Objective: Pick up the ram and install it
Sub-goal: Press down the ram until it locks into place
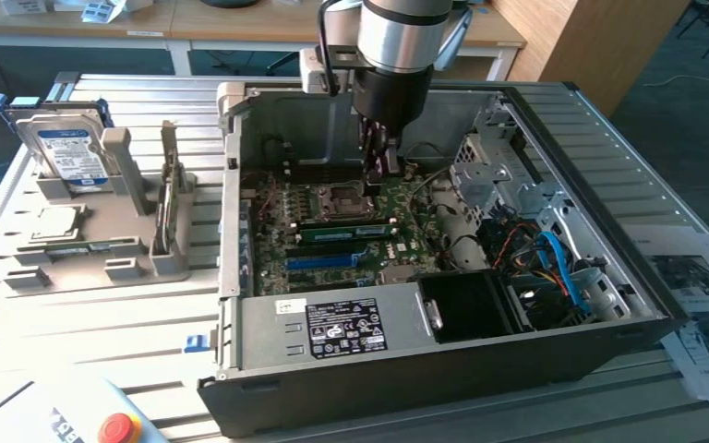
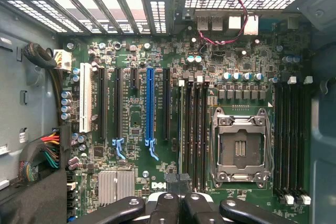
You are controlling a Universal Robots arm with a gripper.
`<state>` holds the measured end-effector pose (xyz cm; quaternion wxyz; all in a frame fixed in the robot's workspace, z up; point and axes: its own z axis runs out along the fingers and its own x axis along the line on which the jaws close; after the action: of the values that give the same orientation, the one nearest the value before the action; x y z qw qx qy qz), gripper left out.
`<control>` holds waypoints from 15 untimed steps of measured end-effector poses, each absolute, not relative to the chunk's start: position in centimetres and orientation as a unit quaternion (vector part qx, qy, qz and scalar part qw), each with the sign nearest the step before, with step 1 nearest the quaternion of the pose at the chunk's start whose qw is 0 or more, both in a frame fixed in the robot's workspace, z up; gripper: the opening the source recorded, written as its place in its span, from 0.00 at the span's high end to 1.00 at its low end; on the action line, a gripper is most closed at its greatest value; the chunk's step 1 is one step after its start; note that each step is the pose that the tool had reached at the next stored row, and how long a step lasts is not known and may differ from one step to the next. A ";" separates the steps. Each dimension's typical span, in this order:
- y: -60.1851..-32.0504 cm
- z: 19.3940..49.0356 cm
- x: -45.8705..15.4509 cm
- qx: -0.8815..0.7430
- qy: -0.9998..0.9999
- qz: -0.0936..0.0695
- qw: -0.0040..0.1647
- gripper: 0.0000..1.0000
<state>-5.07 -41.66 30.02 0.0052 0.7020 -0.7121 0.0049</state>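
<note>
Ram (image 1: 336, 232), a thin green stick with dark chips, stands on its long edge in the motherboard (image 1: 394, 242) just beside the processor socket (image 1: 336, 197), between that socket and the long blue slot (image 1: 328, 262), and well apart from the pincer. The pincer (image 1: 380, 159) hangs inside the open computer case (image 1: 453, 369), above the board and on the same side of the socket as the ram. Its fingers are closed together, and nothing can be made out between them. In the wrist view the closed pincer (image 2: 179, 203) hovers over the black memory slots, which lie just beside the socket (image 2: 241, 150), with the blue slot (image 2: 150, 106) farther off past them. Beyond the blue slot from the socket sits the grey power supply (image 1: 330, 328) with its label. Outside the case, well away from the socket, a grey rack (image 1: 108, 249) on the slatted table (image 1: 84, 314) holds a hard drive (image 1: 69, 152) upright. A red button (image 1: 115, 427) sits at the table's near edge.
</note>
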 end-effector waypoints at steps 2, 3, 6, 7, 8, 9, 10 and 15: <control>-41.7 30.0 -5.1 0.702 -0.712 0.005 0.005 0.90; -41.7 30.0 -5.1 0.702 -0.713 0.005 0.005 0.90; -41.7 30.0 -5.1 0.687 -0.727 0.005 0.005 0.90; -41.7 30.0 -5.1 0.681 -0.732 0.005 0.005 0.90; -41.7 30.0 -5.1 0.675 -0.738 0.005 0.005 0.90; -41.7 30.0 -5.1 0.668 -0.744 0.005 0.005 0.90; -41.7 30.0 -5.1 0.661 -0.750 0.005 0.005 0.90; -41.7 30.0 -5.1 0.629 -0.777 0.004 0.006 0.90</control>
<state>-5.07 -41.66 30.04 0.0057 0.6289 -0.7774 0.0044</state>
